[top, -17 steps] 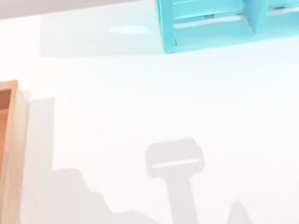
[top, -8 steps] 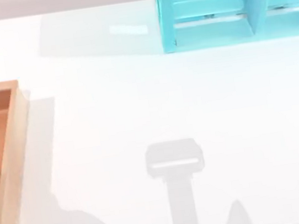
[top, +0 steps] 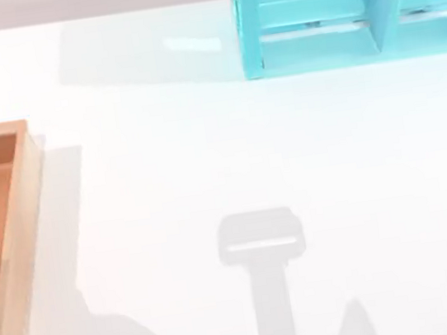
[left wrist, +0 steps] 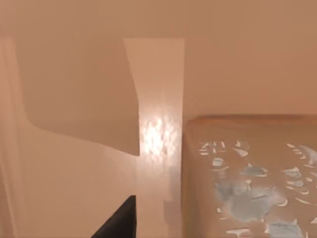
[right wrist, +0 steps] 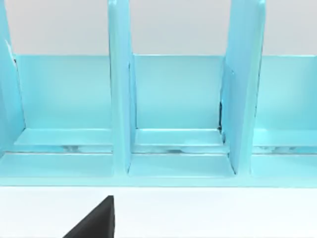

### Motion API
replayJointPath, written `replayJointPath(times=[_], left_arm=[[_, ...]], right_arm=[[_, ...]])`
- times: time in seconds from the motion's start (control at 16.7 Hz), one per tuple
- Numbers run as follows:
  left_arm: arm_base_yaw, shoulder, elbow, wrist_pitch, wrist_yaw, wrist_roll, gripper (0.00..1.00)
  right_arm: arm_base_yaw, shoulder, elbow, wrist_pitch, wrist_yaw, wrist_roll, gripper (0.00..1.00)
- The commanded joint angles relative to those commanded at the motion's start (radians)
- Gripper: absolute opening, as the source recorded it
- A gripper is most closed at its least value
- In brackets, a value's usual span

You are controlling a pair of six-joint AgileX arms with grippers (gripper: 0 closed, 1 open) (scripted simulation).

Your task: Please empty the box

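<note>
Left wrist view: box (left wrist: pixel 74 163) floor, tan-brown block (left wrist: pixel 247 183) close beside.

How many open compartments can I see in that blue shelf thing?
3 in the right wrist view of the cyan shelf unit, side by side: one, a middle one, and one cut off at the frame edge. More may lie beyond.

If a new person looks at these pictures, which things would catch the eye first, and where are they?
First comes the bright cyan shelf unit with upright dividers, at the far edge of the white table, toward its right. Next is the large shallow wooden box, with tan rim walls and an orange-brown floor, at the left edge. The left wrist view shows a tan block with pale flecks lying inside it.
</note>
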Motion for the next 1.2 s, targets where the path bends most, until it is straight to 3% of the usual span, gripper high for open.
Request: replayJointPath(times=[0.54,1.2], left_arm=[[0.000,0.000,0.000,0.000,0.000,0.000,0.02],[-0.002,-0.005,0.015,-0.016,0.001,0.002,0.00]], right_arm=[[0.000,0.000,0.000,0.000,0.000,0.000,1.00],[0.000,0.000,0.000,0.000,0.000,0.000,1.00]])
